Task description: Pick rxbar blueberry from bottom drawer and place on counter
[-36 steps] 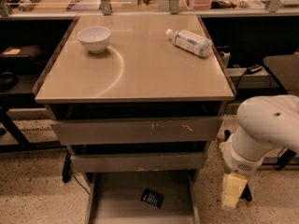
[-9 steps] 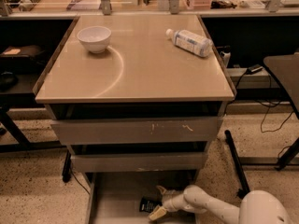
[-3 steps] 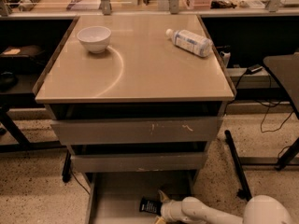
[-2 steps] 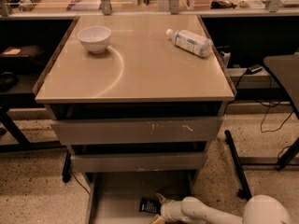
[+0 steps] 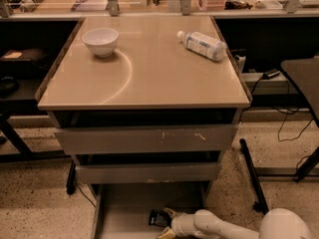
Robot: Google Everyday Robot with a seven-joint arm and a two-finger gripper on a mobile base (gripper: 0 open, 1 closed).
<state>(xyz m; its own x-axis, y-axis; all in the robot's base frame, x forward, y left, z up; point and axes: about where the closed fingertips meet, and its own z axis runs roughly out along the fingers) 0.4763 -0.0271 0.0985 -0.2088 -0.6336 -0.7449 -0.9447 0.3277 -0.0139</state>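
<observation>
The rxbar blueberry (image 5: 158,218), a small dark wrapper with white lettering, lies flat on the grey floor of the pulled-out bottom drawer (image 5: 124,208). My gripper (image 5: 167,223) is down in that drawer on the end of a white arm that comes in from the lower right. It is open, with one tan finger just behind the bar's right end and the other in front of it. The counter (image 5: 149,68), a glossy beige top, is above the drawers.
A white bowl (image 5: 100,41) stands at the counter's back left. A clear plastic bottle (image 5: 202,45) lies at its back right. The two upper drawers (image 5: 144,138) are partly pulled out above the gripper. A cluttered shelf runs behind, and dark table legs stand to the right.
Over twelve seconds the arm has dropped from beside the cabinet into the bottom drawer. In the last second the gripper has edged slightly closer around the bar. The bar has shifted slightly toward the front of the drawer.
</observation>
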